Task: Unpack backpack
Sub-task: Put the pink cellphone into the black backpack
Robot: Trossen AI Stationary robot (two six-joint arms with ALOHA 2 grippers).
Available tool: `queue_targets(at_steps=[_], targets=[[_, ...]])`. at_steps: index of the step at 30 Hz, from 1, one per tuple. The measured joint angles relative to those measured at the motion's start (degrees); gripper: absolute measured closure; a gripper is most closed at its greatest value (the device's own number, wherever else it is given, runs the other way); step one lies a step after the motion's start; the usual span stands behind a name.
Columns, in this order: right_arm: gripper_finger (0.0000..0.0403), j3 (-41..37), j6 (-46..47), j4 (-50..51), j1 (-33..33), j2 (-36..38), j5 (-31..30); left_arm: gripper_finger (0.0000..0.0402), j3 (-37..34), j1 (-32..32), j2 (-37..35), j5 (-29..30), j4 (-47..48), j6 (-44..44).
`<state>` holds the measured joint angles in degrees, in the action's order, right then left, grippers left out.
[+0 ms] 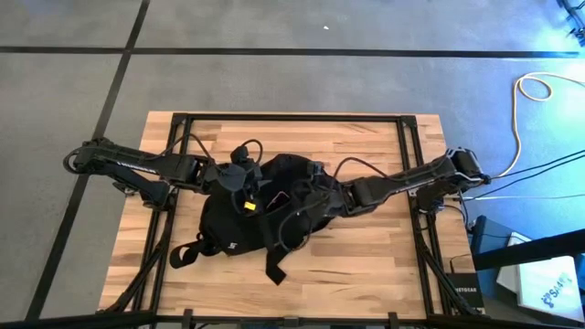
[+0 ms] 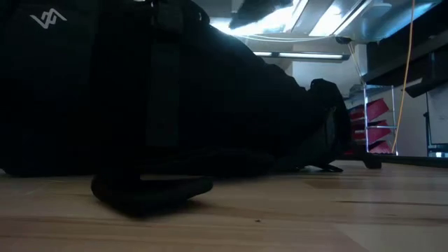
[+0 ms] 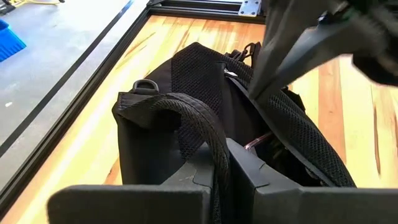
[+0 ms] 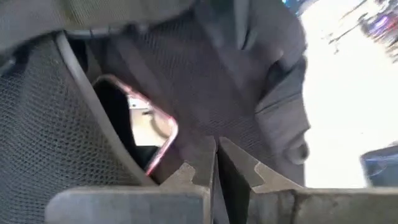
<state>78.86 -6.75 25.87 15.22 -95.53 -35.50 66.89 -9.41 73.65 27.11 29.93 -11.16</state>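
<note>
Item: backpack (image 1: pixel 242 224), black soft fabric, lying slumped near the middle of the wooden table (image 1: pixel 366 265), straps trailing toward the near edge, its mouth gaping upward between the two arms; contents partly visible: a flat phone with a pinkish rim (image 4: pixel 140 127), tucked in a mesh-lined pocket inside the opening. Left end effector (image 3: pixel 225 165): at the bag's left side, fingers pressed together on a webbing strap (image 3: pixel 186 118), apparently lifting it to keep the mouth open. Right end effector (image 4: pixel 216 163): in the air above the bag, fingers pressed together with nothing seen between them, tips short of the phone's edge. Hazards, as judged: the strap is smooth webbing and the pinch is narrow, so it may slide free and let the fabric collapse over the opening, hiding the phone; the right fingers must spread before any grasp, and in that tight pocket they could snag the mesh or push the phone deeper; the phone is thin and slick, lying nearly flat against the lining, so a pinch on its rim alone could slip; the bag is light and unanchored, so a hard pull from either arm may drag the whole bag across the table rather than free what is inside; loose straps could catch on an arm.
</note>
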Motion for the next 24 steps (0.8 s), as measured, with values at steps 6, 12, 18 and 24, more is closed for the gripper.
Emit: queue_targets(at_steps=[6,12,18,24], targets=[[0.0403,-3.4,6.1,-0.4,-1.5,-0.1,1.9,0.0396,0.0,0.0,0.0,0.0,0.0,0.0],[0.0403,-7.1,6.5,-9.0,-1.8,-0.2,5.6,0.0396,0.0,0.0,0.0,0.0,0.0,0.0],[0.0403,-8.8,6.5,-9.4,-2.2,-0.2,4.5,0.0396,0.0,0.0,0.0,-0.1,0.0,0.0],[0.0403,-8.8,7.1,-9.6,-2.7,-0.2,5.3,0.0396,0.0,0.0,0.0,-0.1,0.0,0.0]])
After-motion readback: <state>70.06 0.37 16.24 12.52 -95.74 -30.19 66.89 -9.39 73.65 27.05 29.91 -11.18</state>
